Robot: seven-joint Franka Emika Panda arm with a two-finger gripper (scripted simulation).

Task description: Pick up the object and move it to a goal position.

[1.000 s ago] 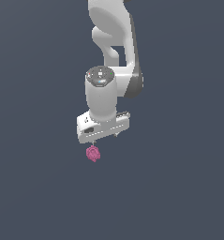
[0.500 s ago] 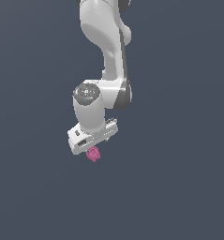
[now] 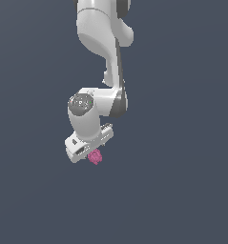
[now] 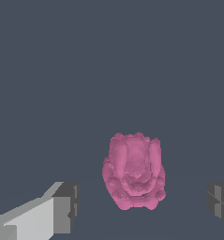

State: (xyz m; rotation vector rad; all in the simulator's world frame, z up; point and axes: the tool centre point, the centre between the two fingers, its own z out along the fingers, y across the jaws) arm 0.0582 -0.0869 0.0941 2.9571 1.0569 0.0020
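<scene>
The white Panda arm hangs low, its gripper spread wide around the pink knobbly object, touching neither finger. Nothing is grasped yet; closing, lifting and carrying to the goal remain.

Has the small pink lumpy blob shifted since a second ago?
Cannot tell for certain: no fixed landmark. In frame, the small pink lumpy blob sits about where it did; the white gripper has drifted toward the exterior view's left.
</scene>
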